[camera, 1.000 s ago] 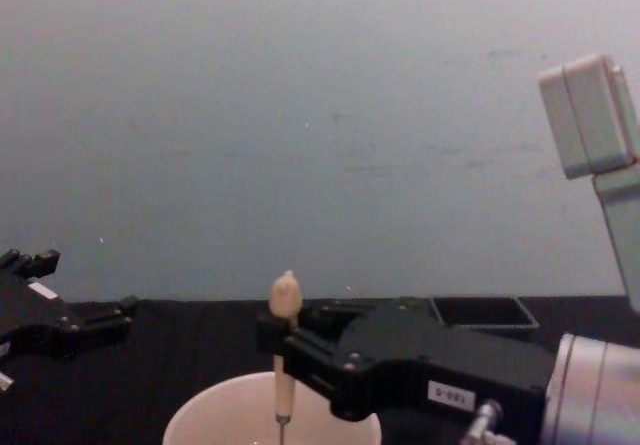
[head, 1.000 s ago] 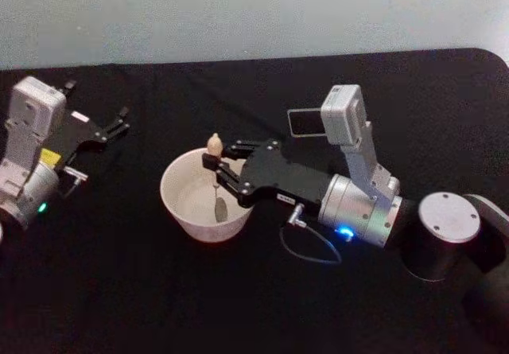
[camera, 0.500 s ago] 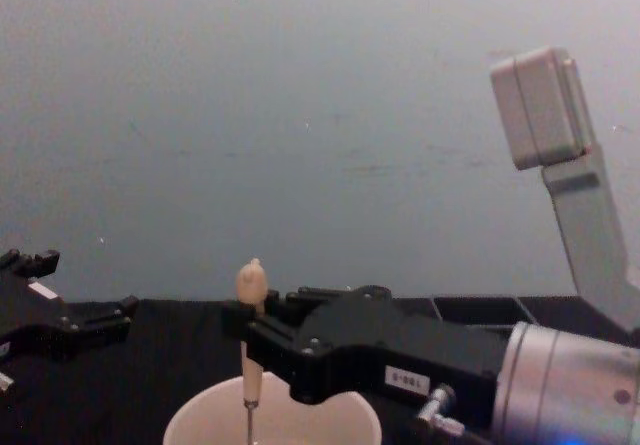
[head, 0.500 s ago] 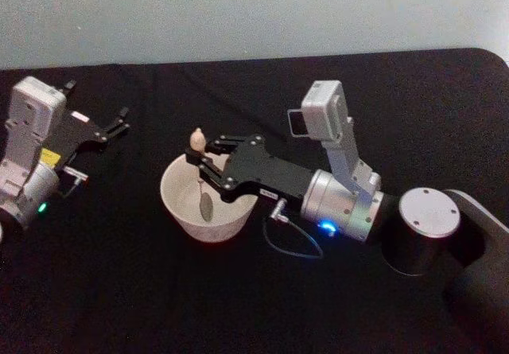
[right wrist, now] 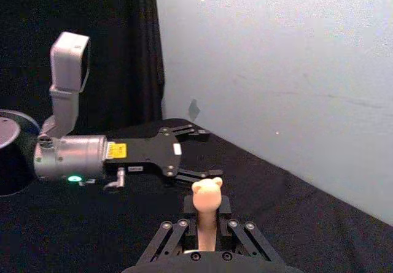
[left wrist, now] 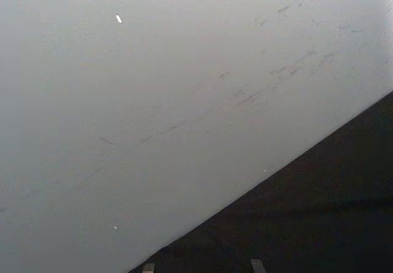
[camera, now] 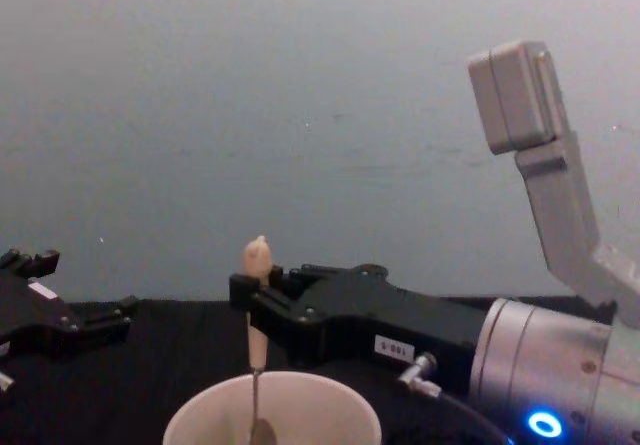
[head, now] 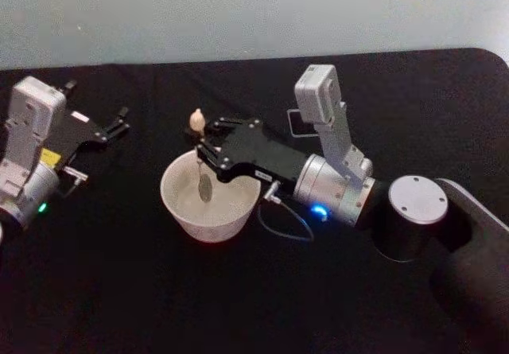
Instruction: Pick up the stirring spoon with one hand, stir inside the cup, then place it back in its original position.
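Observation:
The pale cream cup (head: 208, 228) stands left of the table's middle. My right gripper (head: 202, 145) reaches over the cup's far rim, shut on the stirring spoon (head: 197, 119). The spoon stands upright, its beige knobbed top above the fingers and its thin metal shaft and small bowl down inside the cup. From the chest, the spoon (camera: 257, 257) rises above the right gripper (camera: 250, 305) and the cup (camera: 330, 420). At the right wrist, the spoon (right wrist: 207, 193) sits in the right gripper (right wrist: 207, 227). The left gripper (head: 119, 123) rests open at the far left.
A dark holder box (head: 293, 123) sits behind the right wrist, partly hidden by its camera. A thin cable (head: 286, 228) loops from the right wrist beside the cup. The black table (head: 159, 298) ends at a pale wall behind.
My right gripper has carried the spoon leftward and toward the cup's far side; the spoon's bowl has swept across the inside of the cup. The left arm has stayed still.

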Tool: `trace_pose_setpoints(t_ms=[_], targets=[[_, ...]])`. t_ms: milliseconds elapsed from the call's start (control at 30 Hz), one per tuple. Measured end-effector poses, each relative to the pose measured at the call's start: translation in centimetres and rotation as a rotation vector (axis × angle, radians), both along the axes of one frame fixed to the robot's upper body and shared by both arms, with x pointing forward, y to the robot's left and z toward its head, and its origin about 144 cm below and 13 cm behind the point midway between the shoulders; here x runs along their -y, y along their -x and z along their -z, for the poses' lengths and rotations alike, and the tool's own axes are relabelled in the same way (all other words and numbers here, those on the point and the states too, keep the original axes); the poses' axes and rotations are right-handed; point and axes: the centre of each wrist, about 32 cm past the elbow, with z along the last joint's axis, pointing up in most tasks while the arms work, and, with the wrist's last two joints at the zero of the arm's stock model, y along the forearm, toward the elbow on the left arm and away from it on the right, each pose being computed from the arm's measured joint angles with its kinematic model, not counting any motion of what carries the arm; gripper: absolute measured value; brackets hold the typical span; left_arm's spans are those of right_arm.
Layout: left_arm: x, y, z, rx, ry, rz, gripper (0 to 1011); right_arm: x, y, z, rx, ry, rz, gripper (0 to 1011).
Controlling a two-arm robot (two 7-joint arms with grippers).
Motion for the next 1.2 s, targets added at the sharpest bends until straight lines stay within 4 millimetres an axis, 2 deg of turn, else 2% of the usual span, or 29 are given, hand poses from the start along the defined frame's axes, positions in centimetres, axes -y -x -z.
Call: trace_pose_setpoints(t_ms=[667,1200], targets=[[0.0,0.0,0.0,0.0,0.0,0.0,1001,0.9,-0.3,0.0,0.003,0.008,0.038,210],[0.0,0.0,0.0,0.0,0.0,0.0,1001,1.6,0.1,-2.8,0.074,-0.055,0.028,210]])
